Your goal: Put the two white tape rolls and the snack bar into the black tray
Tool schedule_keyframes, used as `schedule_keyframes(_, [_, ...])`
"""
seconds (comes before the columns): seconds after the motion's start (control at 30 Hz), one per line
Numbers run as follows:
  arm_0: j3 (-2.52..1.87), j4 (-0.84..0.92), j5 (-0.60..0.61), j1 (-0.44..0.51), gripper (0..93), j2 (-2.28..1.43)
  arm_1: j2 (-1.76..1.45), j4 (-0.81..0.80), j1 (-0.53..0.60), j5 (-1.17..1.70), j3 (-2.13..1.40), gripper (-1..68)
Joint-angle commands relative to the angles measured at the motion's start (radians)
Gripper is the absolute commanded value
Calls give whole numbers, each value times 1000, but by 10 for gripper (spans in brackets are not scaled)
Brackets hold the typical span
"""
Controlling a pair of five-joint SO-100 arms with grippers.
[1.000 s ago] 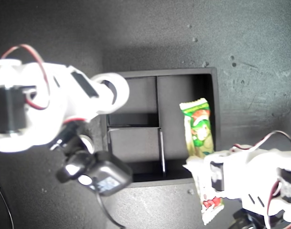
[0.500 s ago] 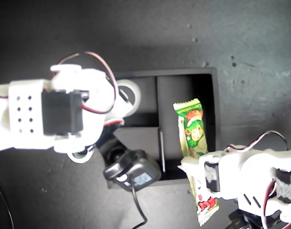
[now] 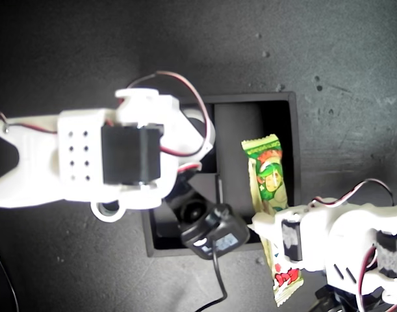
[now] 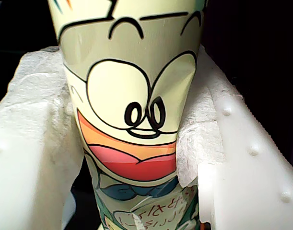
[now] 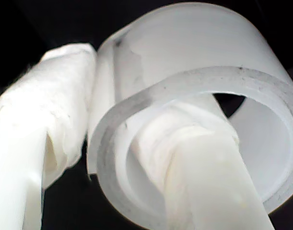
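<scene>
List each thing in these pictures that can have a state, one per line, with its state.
snack bar: clamped by my first gripper, partly over the tray.
tape roll: held, one finger of my second gripper through its hole.
black tray: visible long compartment has no roll.

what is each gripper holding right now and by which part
My first gripper clamps the snack bar across its width, toward its end outside the black tray. My second gripper pinches a white tape roll by its wall, one finger through the hole.
</scene>
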State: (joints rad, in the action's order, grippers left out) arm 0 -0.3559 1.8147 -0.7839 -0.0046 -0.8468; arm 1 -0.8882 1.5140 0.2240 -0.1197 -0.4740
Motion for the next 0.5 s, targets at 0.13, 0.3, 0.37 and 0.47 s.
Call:
schedule_keyframes(0.13, [-18, 18, -21, -17, 0, -46, -11, 5, -2, -17, 20, 65])
schedule_keyframes(0.3, [-74, 18, -20, -11, 153, -83, -11, 17, 8, -14, 5, 231])
schedule_keyframes(0.37, [-109, 18, -20, -5, 185, -109, -11, 34, 9, -17, 2, 257])
schedule_keyframes(0.47, [-150, 18, -26, -3, 198, -140, -11, 60, 9, -20, 6, 276])
